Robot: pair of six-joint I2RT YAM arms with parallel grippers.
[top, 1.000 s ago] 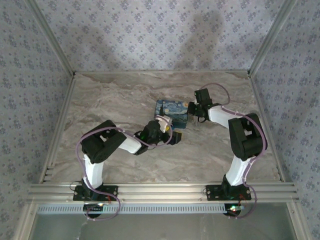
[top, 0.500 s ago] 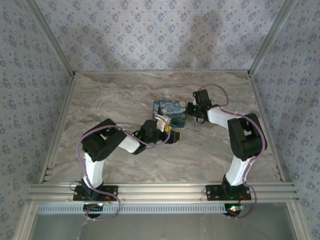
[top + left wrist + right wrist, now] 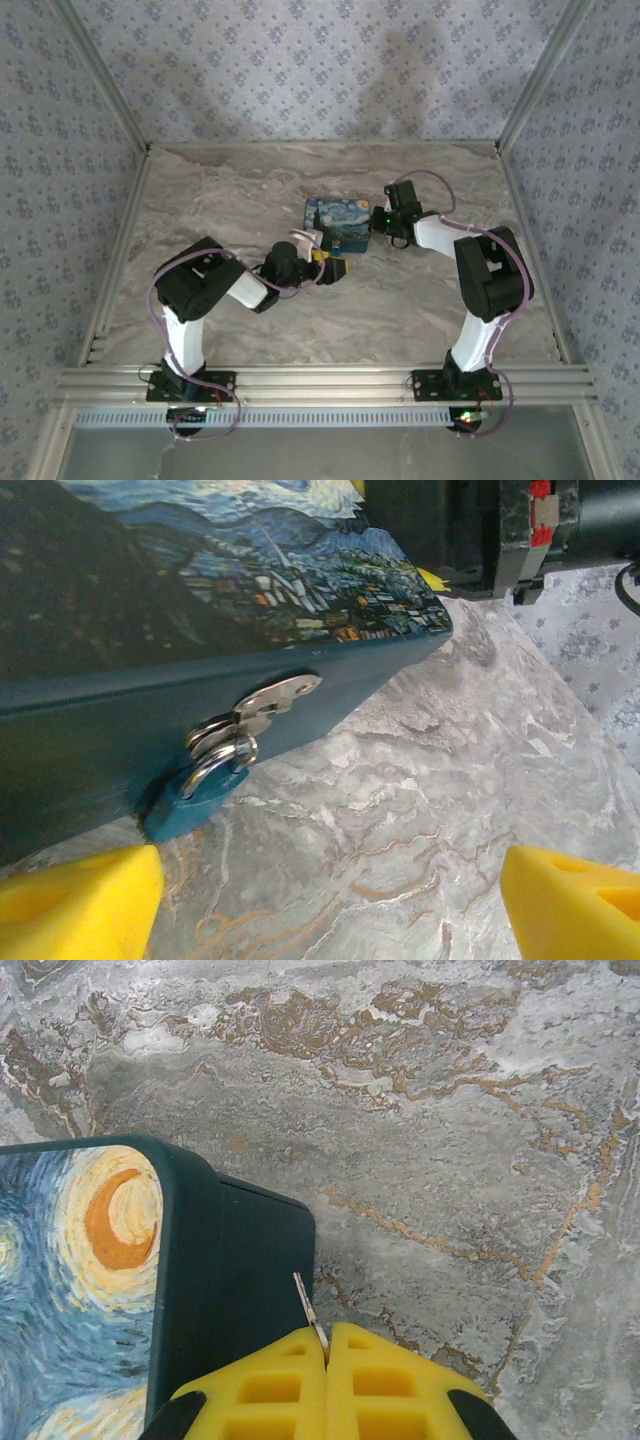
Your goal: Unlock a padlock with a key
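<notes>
**Top view:** The left gripper [image 3: 335,268] is sitting further toward the lower left than a second ago, drawn back from the box [image 3: 340,222]. The box is lying slightly shifted and turned at frame centre. The right gripper [image 3: 382,222] is resting just beside the box's right end. Bare table [image 3: 220,190] is lying all round the box, and the walls are standing well apart from it.

**Left wrist view:** The yellow fingers [image 3: 80,900] are standing wide apart in the lower corners, with nothing between them. The padlock [image 3: 195,798] is hanging from the hasp [image 3: 265,698] on the box's front face, left of centre, and appears to be touching the table. Judgement: the pull-back is leaving a clear lane to the lock.

**Right wrist view:** The pads [image 3: 380,1370] are pressing together at bottom centre, pinching the key [image 3: 308,1310]. Its thin tip is poking up just beside the box's dark corner. Judgement: the key is waiting at the box's end, away from the lock, so it needs carrying round to the front face, where bare table is offering room.
</notes>
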